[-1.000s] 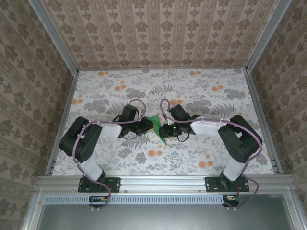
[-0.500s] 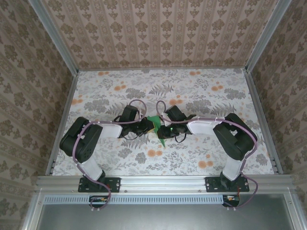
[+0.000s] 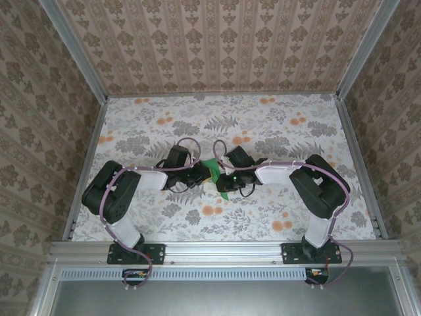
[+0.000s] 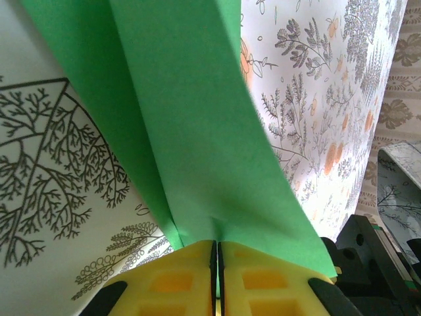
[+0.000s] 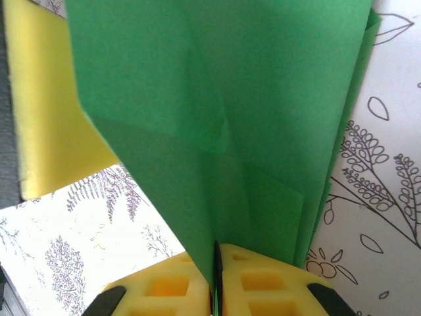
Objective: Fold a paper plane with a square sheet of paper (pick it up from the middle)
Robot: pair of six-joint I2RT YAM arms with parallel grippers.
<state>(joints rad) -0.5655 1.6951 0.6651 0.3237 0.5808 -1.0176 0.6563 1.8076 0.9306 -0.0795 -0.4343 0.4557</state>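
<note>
The green sheet of paper (image 3: 218, 178) is folded into several layers and held just above the middle of the table, one narrow end pointing toward the near edge. My left gripper (image 3: 206, 173) is shut on it from the left. In the left wrist view, the yellow pads (image 4: 177, 276) of the left gripper (image 4: 216, 245) pinch the paper (image 4: 197, 131) along a crease. My right gripper (image 3: 224, 178) is shut on it from the right. In the right wrist view, the right gripper (image 5: 215, 247) clamps the layered paper (image 5: 217, 99), with a left-gripper pad (image 5: 52, 118) beside it.
The flower-patterned tabletop (image 3: 263, 125) is boxed in by patterned walls and metal rails (image 3: 223, 249) along the near edge. Both arms meet at the centre, their cables (image 3: 187, 141) looping above the wrists. The right gripper's black body (image 4: 371, 257) sits close beside the left fingers.
The right arm has shifted a little to the left toward the left gripper, and its jaws have closed on the green paper. The left gripper kept its hold without moving.
</note>
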